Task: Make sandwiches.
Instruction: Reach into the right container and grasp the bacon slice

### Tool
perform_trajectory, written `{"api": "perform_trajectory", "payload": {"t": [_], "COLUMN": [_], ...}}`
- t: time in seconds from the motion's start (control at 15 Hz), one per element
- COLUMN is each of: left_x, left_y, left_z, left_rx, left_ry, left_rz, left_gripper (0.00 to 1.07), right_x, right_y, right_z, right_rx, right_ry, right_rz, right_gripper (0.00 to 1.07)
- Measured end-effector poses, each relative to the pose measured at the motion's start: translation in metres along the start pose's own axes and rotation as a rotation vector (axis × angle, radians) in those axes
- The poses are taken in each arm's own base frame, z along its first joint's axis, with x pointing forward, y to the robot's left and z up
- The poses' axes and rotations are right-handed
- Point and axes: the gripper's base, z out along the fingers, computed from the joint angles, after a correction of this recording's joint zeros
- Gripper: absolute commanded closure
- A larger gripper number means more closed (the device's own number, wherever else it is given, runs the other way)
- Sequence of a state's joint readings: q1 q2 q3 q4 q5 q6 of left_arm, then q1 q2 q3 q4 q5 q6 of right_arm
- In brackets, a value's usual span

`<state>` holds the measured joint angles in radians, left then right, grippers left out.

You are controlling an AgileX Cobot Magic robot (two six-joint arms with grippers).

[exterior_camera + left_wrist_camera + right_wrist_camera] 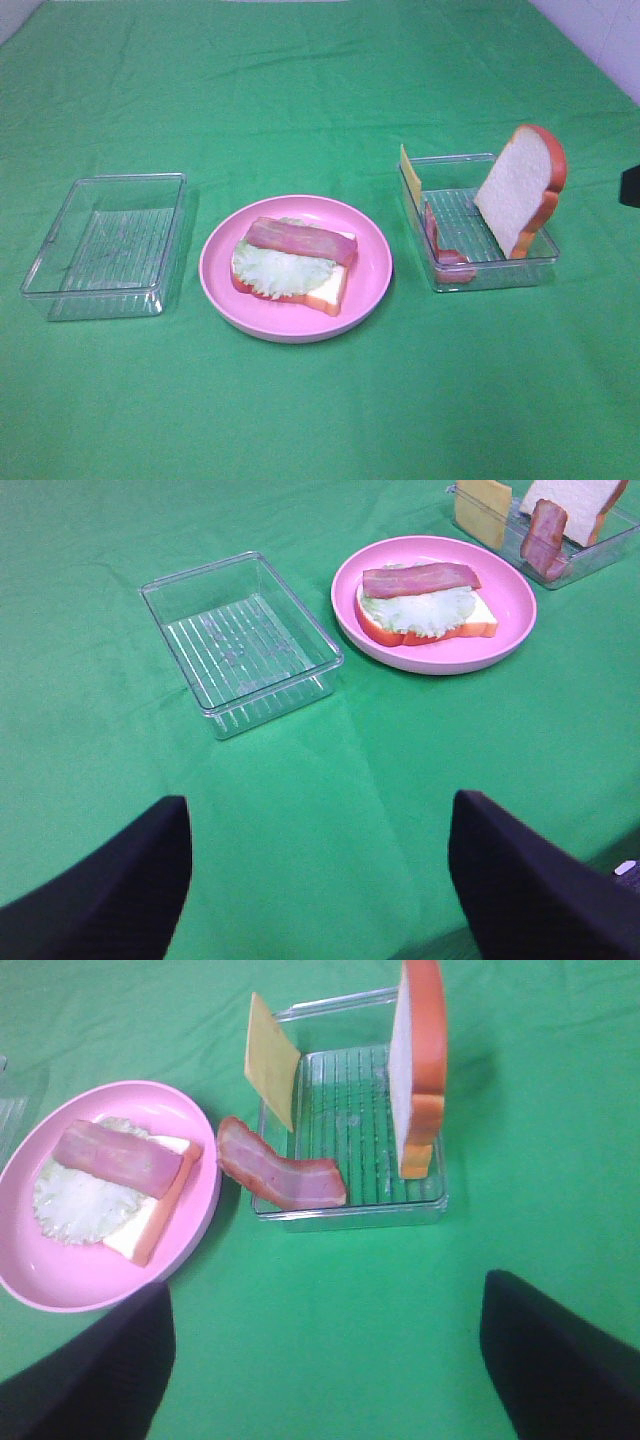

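A half-built sandwich lies on the round pink plate (215,270): a white bread slice (325,290), pale green lettuce (275,270) and a bacon strip (300,240) on top. In the clear right tray (495,275) a second bread slice (520,185) stands upright, a yellow cheese square (410,175) leans at the far corner and another bacon strip (435,235) leans on the wall. My left gripper (320,880) is open and empty, well short of the plate (510,620). My right gripper (325,1360) is open and empty, short of the tray (350,1100).
An empty clear tray (105,245) sits left of the plate. A green cloth (320,420) covers the table. A dark part of the right arm (630,185) shows at the right edge. A white wall corner is at the far right.
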<state>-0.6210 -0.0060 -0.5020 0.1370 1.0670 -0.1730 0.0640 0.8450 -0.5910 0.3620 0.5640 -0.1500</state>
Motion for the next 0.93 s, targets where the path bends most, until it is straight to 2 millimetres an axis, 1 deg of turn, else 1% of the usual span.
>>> {"api": "perform_trajectory", "payload": {"t": [0.07, 0.13, 0.2, 0.33, 0.47, 0.53, 0.6, 0.67, 0.73, 0.8, 0.93], "left_x": [0.000, 0.000, 0.000, 0.000, 0.000, 0.000, 0.000, 0.000, 0.000, 0.000, 0.000], "left_y": [0.000, -0.001, -0.003, -0.005, -0.005, -0.005, -0.005, -0.004, -0.004, -0.004, -0.004], "left_z": [0.000, 0.000, 0.000, 0.000, 0.000, 0.000, 0.000, 0.000, 0.000, 0.000, 0.000], "left_rx": [0.004, 0.014, 0.029, 0.050, 0.050, 0.050, 0.050, 0.048, 0.045, 0.042, 0.039], "left_ry": [-0.001, 0.000, 0.001, -0.001, -0.001, -0.001, -0.001, -0.002, -0.002, -0.002, -0.002], "left_rz": [-0.001, 0.010, 0.025, 0.044, 0.050, 0.050, 0.051, 0.051, 0.049, 0.044, 0.038], "left_gripper": [0.37, 0.37, 0.37, 0.37, 0.37, 0.37, 0.37, 0.37, 0.37, 0.37, 0.37], "right_x": [-0.015, -0.039, -0.052, -0.077, -0.097, -0.100, -0.106, -0.113, -0.114, -0.114, -0.115], "right_y": [0.002, 0.007, 0.009, 0.014, 0.019, 0.022, 0.031, 0.053, 0.057, 0.062, 0.065], "right_z": [0.012, 0.029, 0.043, 0.062, 0.081, 0.085, 0.092, 0.115, 0.122, 0.136, 0.161], "right_rx": [-0.026, -0.074, -0.109, -0.171, -0.210, -0.216, -0.225, -0.194, -0.176, -0.139, -0.084], "right_ry": [0.038, 0.102, 0.158, 0.243, 0.322, 0.331, 0.353, 0.431, 0.457, 0.511, 0.600], "right_rz": [-0.017, -0.047, -0.055, -0.054, -0.070, -0.081, -0.120, -0.156, -0.153, -0.152, -0.148], "right_gripper": [0.30, 0.32, 0.33, 0.35, 0.38, 0.38, 0.39, 0.41, 0.42, 0.42, 0.42]}}
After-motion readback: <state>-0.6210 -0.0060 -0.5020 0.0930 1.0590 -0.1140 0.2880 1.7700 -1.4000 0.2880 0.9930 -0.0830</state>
